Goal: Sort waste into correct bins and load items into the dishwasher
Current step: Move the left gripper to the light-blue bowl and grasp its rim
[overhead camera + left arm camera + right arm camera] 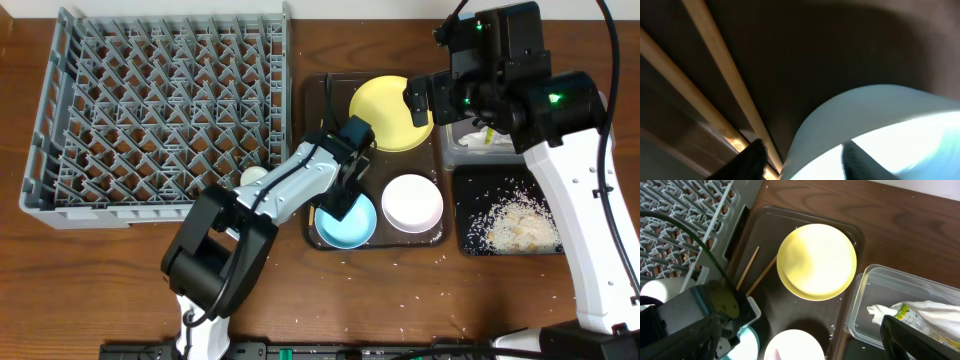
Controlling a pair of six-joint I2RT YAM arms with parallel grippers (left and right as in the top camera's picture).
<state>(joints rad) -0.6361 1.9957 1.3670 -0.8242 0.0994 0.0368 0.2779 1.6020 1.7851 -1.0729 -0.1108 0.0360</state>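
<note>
Overhead view: we are judging the sorting nearly finished and the loading barely started.
Dish rack point(150, 110): sitting almost bare; only the small white cup point(253, 176) seems to be resting at its near right corner.
Brown tray point(318, 100): carrying the yellow plate point(385, 115), white bowl point(412, 203), blue bowl point(345, 225) and chopsticks point(752, 270), all awaiting loading.
Black tray point(470, 190): holding the rice pile point(520, 225).
Clear tub point(865, 305): holding the napkin point(920, 312) and wrapper point(905, 311).
Left pincer point(805, 162): jaws standing apart, straddling the blue bowl's rim.
Right pincer point(418, 100): hovering at the plate's edge; its jaws are wide apart.
Stray grains point(400, 290): lying on the worktop point(100, 280), needing collecting.
</note>
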